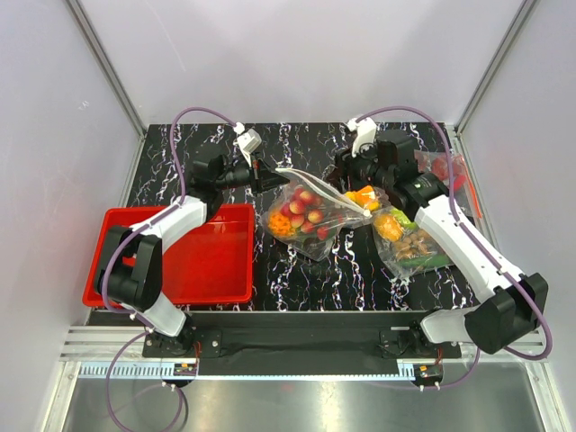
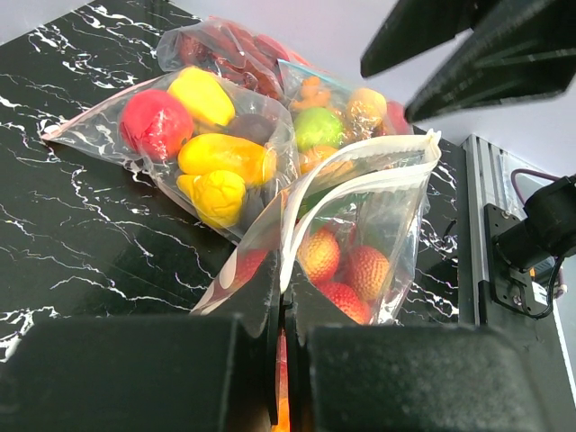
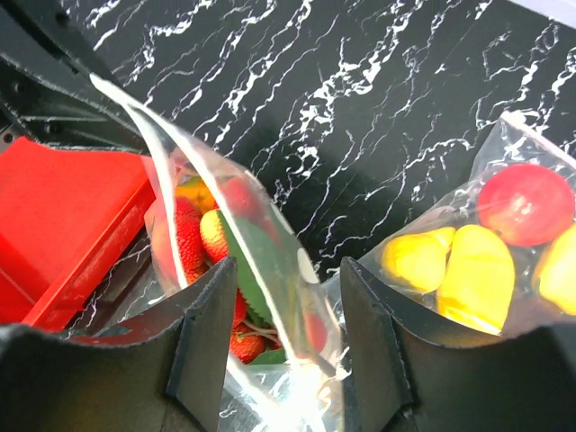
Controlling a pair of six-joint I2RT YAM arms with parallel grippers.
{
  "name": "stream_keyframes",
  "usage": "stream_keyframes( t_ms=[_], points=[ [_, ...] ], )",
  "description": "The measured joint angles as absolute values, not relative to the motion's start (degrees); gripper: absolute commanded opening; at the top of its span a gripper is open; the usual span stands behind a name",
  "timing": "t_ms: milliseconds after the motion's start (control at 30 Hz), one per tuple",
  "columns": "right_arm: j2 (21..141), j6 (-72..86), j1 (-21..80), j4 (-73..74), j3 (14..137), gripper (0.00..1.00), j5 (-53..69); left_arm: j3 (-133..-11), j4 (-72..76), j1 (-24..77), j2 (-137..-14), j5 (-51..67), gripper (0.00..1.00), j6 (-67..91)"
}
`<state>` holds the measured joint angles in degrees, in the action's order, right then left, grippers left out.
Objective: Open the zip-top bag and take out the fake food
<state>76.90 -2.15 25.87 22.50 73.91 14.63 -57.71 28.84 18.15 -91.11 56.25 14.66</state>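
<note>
Layout on table [image 1: 171, 153]
Zip-top bag [image 1: 308, 227] placed centre, fake food [image 1: 297, 207] inside; tray [image 1: 211, 270] set to L, other bags [image 1: 409, 243] to R.

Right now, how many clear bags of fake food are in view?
4. The zip-top bag at centre; to its right, a bag of red and yellow balls, a red-pepper bag, and a bag of green and orange pieces.

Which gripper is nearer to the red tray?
Left. The left gripper hangs just past the far right corner of the red tray, pinching the zip-top bag. The right gripper is at the bag's other side, farther right.
</note>
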Motion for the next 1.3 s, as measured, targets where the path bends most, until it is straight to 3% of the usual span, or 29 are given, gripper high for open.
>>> stream_keyframes(
  t_ms=[533,633,667,700,733,767,800,900,1033,1300],
  points=[
    [80.71,-2.42,24.34,19.53,69.52,0.55,26.65,-57.71,28.84,18.17,-91.11,56.29,0.0,14.57],
    [82.21,-2.55,24.34,19.09,69.17,0.45,27.0,-57.71,28.84,18.28,-91.11,56.34,0.0,14.57],
    [82.63,-2.57,24.34,19.0,69.14,0.31,27.2,-57.71,28.84,18.37,-91.11,56.34,0.0,14.57],
    [82.94,-2.52,24.32,18.74,69.08,0.24,27.4,-57.71,28.84,18.48,-91.11,56.31,0.02,14.57],
    [83.07,-2.55,24.34,18.63,69.06,0.15,27.68,-57.71,28.82,18.57,-91.11,56.29,0.06,14.57],
    [83.11,-2.42,24.34,18.55,69.06,0.03,27.83,-57.71,28.82,18.68,-91.11,56.21,0.19,14.5],
    [83.11,-2.04,24.34,18.35,69.06,0.0,28.05,-57.71,28.82,18.81,-91.11,56.01,0.42,14.37],
    [83.09,-1.23,24.34,18.26,69.1,0.0,27.44,-57.78,27.79,19.2,-90.91,54.37,0.58,14.44],
    [82.15,0.64,24.34,19.2,69.34,0.0,23.92,-57.78,24.75,20.08,-88.68,49.87,0.63,14.96],
    [76.03,3.79,24.34,20.08,69.43,0.0,18.44,-57.58,21.91,24.95,-78.59,36.56,0.64,22.46]
  ],
)
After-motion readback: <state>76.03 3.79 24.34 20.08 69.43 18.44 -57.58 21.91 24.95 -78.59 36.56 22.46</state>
